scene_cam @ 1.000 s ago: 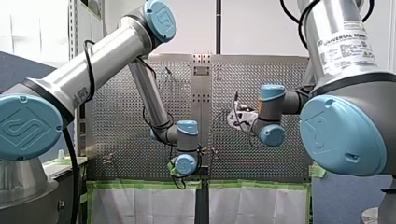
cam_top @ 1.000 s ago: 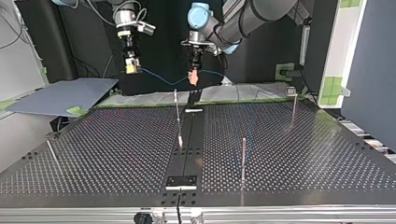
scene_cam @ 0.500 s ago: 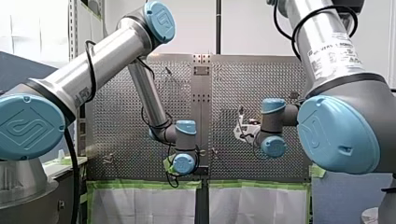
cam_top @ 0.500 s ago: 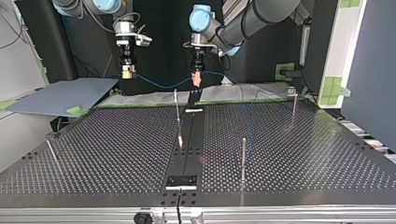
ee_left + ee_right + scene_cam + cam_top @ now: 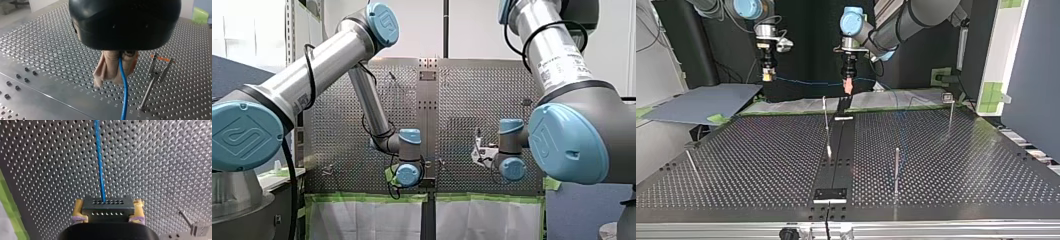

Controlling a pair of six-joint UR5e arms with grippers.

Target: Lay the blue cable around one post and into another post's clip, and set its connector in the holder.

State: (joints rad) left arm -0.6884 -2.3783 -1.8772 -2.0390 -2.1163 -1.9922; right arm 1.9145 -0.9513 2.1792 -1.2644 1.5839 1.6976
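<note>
Front view: my left arm sits low at the middle of the perforated table and my right arm low to its right; neither set of fingers can be read here. Top view: the blue cable runs left to right along the table's far edge, between the right gripper at the left and the left gripper near the middle. The thin post stands just nearer than that span, between the two grippers and closer to the left one. Left wrist view: the beige pads are closed on the cable, which runs on ahead of them; a forked post stands just beside. Right wrist view: the yellow pads clamp the black connector, and the cable leaves straight ahead. Against one second ago, the right gripper has shifted left in the top view and the cable's sag has drawn out almost straight. In the front view my right arm has dropped lower and to the right.
</note>
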